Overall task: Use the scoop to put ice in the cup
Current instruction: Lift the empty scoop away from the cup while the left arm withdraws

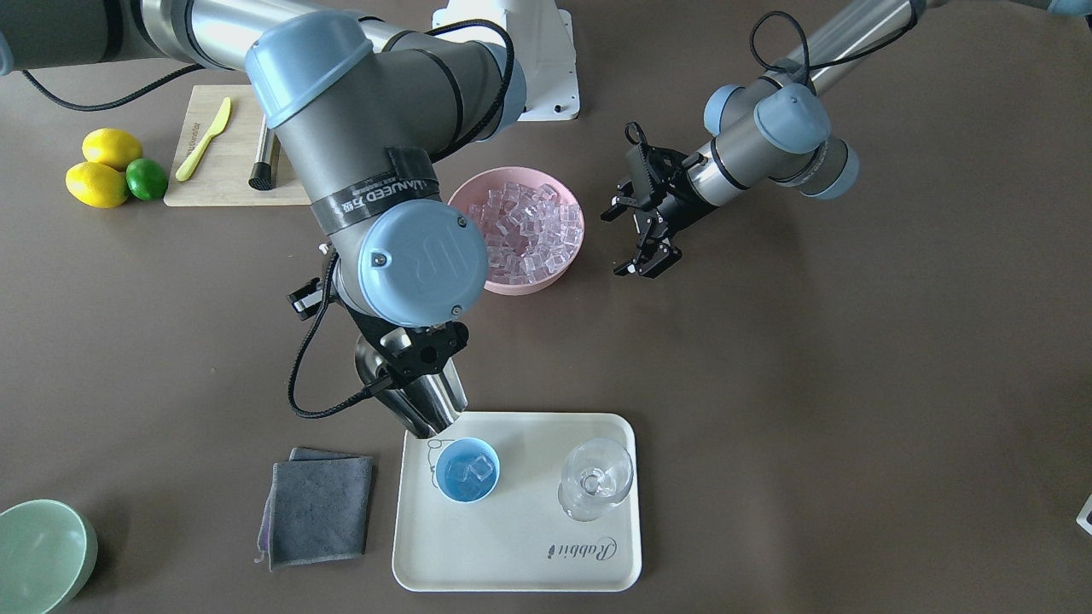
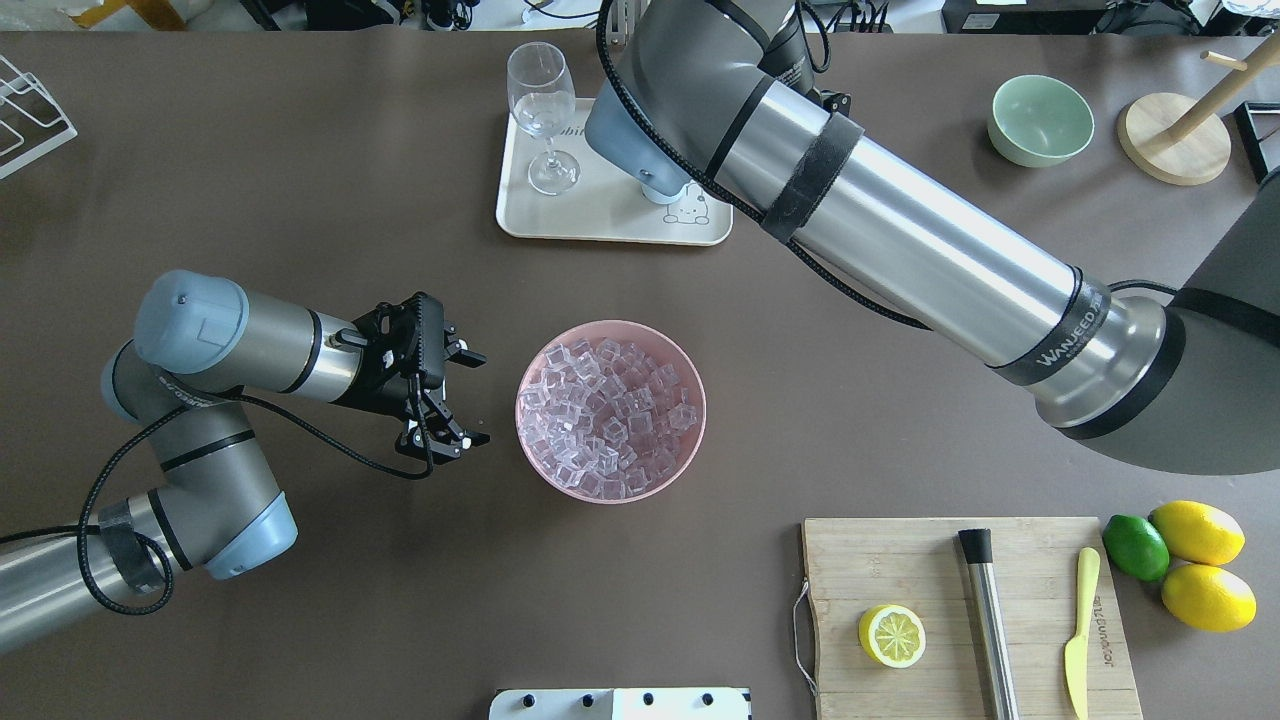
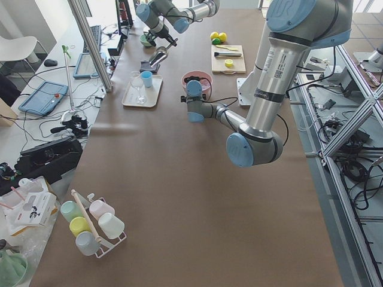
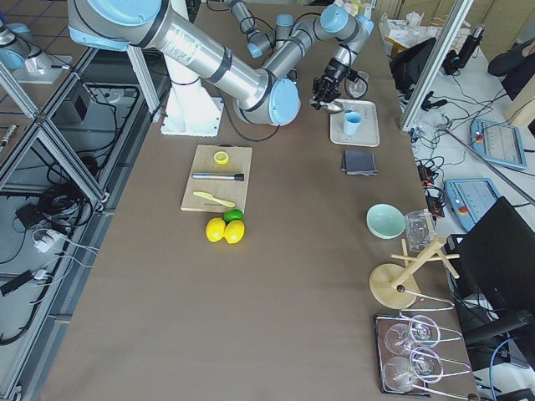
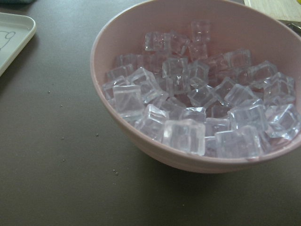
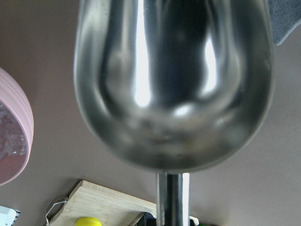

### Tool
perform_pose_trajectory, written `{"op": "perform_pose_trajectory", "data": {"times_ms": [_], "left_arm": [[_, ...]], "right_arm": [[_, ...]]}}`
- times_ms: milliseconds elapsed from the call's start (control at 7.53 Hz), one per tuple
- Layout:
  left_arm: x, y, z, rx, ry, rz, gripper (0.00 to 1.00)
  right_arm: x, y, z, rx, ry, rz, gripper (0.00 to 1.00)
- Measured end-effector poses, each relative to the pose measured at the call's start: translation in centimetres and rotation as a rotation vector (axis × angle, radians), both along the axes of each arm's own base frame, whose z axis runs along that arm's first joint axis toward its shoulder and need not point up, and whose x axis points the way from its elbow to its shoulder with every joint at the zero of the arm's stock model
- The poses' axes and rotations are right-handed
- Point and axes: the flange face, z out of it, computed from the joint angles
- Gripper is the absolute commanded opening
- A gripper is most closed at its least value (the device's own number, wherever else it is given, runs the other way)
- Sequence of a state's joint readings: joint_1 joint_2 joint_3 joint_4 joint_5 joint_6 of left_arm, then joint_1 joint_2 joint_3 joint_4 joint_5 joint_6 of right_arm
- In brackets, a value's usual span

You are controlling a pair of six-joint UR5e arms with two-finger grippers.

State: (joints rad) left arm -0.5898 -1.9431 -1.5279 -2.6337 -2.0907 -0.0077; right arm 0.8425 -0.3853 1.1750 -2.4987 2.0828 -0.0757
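The steel scoop hangs tilted, its mouth down at the rim of the light-blue cup on the cream tray. A few ice cubes lie in the cup. In the right wrist view the scoop's trough is empty. My right gripper is shut on the scoop's handle. In the overhead view my right arm hides the cup. More ice fills the pink bowl. My left gripper hovers open and empty beside that bowl.
A stemmed glass shares the tray with the cup. A grey cloth lies beside the tray and a pale-green bowl sits near the table's edge. A cutting board holds a lemon half, a steel cylinder and a yellow knife; lemons and a lime lie beside it.
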Motion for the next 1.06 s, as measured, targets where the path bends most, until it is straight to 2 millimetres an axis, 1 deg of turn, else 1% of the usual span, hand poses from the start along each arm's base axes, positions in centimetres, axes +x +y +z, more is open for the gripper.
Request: {"op": "perform_pose_trajectory", "data": {"times_ms": [133, 266, 398, 531, 664, 797, 929, 1062], "left_arm": [[-0.4, -0.3, 0.3, -0.003, -0.004, -0.008, 0.98], [-2.0, -1.3, 1.0, -0.015, -0.021, -0.033, 0.98], [-4.0, -1.9, 1.6, -0.045, -0.059, -0.055, 0.99], [-7.0, -1.9, 2.4, -0.089, -0.117, -0.085, 0.98], [-10.6, -2.2, 3.4, -0.145, -0.183, -0.129, 0.98], [-13.8, -2.9, 4.6, -0.201, -0.243, -0.178, 0.99], [-16.7, -4.1, 6.4, -0.271, -0.312, -0.23, 0.98], [-19.6, -5.4, 8.2, -0.349, -0.381, -0.283, 0.98]], "right_arm": [[1.6, -0.1, 0.9, 0.019, -0.024, 0.02, 0.0], [3.7, 0.3, 2.1, 0.044, -0.05, 0.041, 0.0], [6.6, 1.5, 3.9, 0.077, -0.077, 0.066, 0.0], [10.4, 3.8, 6.0, 0.116, -0.108, 0.099, 0.0], [14.4, 6.4, 8.3, 0.151, -0.134, 0.152, 0.0], [17.6, 8.3, 10.4, 0.163, -0.143, 0.226, 0.0], [19.4, 9.5, 12.0, 0.133, -0.128, 0.325, 0.0], [20.4, 10.5, 13.3, 0.083, -0.113, 0.411, 0.0]]}}
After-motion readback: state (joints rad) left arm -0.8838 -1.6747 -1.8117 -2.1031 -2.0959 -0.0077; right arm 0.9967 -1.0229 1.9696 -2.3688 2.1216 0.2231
